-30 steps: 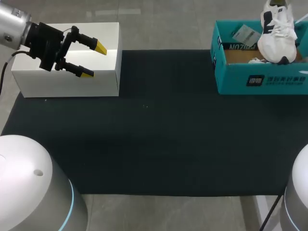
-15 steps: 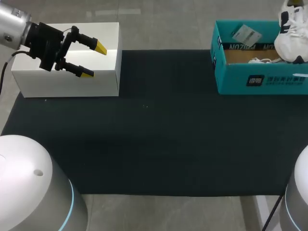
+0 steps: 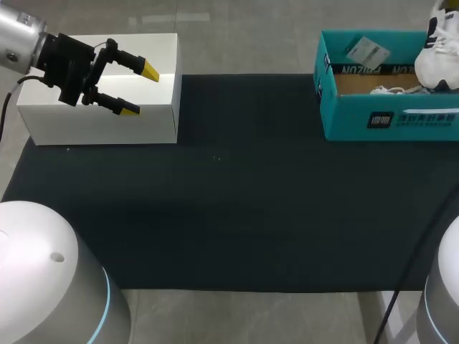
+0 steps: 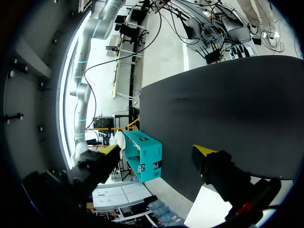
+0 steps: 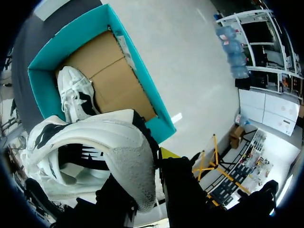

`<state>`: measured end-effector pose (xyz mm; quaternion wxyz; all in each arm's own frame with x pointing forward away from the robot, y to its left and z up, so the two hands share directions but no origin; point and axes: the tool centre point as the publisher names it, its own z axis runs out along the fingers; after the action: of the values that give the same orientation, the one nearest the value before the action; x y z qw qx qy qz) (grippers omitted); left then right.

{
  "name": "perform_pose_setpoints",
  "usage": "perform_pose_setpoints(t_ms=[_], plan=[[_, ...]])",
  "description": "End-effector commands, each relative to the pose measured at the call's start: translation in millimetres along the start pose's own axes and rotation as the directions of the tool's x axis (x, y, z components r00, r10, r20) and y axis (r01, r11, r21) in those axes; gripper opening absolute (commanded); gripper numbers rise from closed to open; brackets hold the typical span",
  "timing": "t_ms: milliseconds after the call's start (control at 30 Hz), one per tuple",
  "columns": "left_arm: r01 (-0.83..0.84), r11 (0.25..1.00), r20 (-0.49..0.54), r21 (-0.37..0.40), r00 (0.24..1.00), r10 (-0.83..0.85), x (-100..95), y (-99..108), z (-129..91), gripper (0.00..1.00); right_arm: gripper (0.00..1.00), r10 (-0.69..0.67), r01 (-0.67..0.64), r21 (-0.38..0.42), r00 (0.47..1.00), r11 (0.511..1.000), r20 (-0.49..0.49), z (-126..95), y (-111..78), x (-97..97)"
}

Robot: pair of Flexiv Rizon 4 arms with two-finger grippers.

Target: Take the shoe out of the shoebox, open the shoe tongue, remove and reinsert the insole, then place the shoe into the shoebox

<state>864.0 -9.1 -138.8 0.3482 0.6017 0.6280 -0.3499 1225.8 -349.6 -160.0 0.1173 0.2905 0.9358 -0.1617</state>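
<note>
A white shoe (image 3: 439, 51) with dark trim hangs above the right end of the teal shoebox (image 3: 387, 118), partly cut off by the head view's right edge. In the right wrist view my right gripper (image 5: 153, 166) is shut on the white shoe (image 5: 95, 147) at its heel collar, with one yellow tip showing beside the heel. Below it a second white shoe (image 5: 75, 97) lies on the cardboard floor of the shoebox (image 5: 142, 95). My left gripper (image 3: 130, 89) is open and holds nothing, over the white box (image 3: 100, 118) at the far left.
A black mat (image 3: 229, 201) covers the middle of the table between the two boxes. A paper tag (image 3: 366, 50) leans inside the shoebox. From the left gripper (image 4: 157, 152) the shoebox (image 4: 142, 147) shows far off across the mat.
The held shoe has moved to the right, from over the middle of the shoebox to the view's right edge. My left arm has not moved.
</note>
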Motion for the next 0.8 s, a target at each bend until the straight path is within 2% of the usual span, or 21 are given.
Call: perform_pose_setpoints(t_ms=[33,167,300,467,600,633,733,800], plan=[[0.000,1.000,-0.005,0.002,1.000,0.000,-0.6,0.7,-0.4,1.00,0.00,0.219,-0.220,0.000,0.970,0.975,-0.106,-2.2,4.7,-20.1],[0.000,1.000,-0.005,0.002,1.000,0.000,-0.6,0.7,-0.4,1.00,0.00,0.399,-0.407,-0.020,0.902,0.913,-0.165,-7.6,4.2,-16.8],[0.000,1.000,-0.005,0.002,1.000,0.000,-0.6,0.7,-0.4,1.00,0.00,0.503,-0.527,-0.047,0.830,0.848,-0.241,-11.7,0.1,-12.3],[0.000,1.000,-0.005,0.002,1.000,0.000,-0.6,0.7,-0.4,1.00,0.00,0.705,-0.751,0.027,0.606,0.660,-0.369,-10.0,-11.3,-11.7],[0.000,1.000,-0.005,0.002,1.000,0.000,-0.6,0.7,-0.4,1.00,0.00,0.809,-0.840,0.081,0.486,0.537,-0.330,-13.0,-10.7,-5.5],[0.000,1.000,-0.005,0.002,1.000,0.000,-0.6,0.7,-0.4,1.00,0.00,0.824,-0.849,0.095,0.468,0.520,-0.320,-13.8,-9.1,-3.5],[0.000,1.000,-0.005,0.002,1.000,0.000,-0.6,0.7,-0.4,1.00,0.00,0.885,-0.891,0.180,0.352,0.417,-0.306,-15.4,-1.9,2.2],[0.000,1.000,-0.005,0.002,1.000,0.000,-0.6,0.7,-0.4,1.00,0.00,0.929,-0.910,0.252,0.265,0.329,-0.257,-14.8,2.3,6.0]])
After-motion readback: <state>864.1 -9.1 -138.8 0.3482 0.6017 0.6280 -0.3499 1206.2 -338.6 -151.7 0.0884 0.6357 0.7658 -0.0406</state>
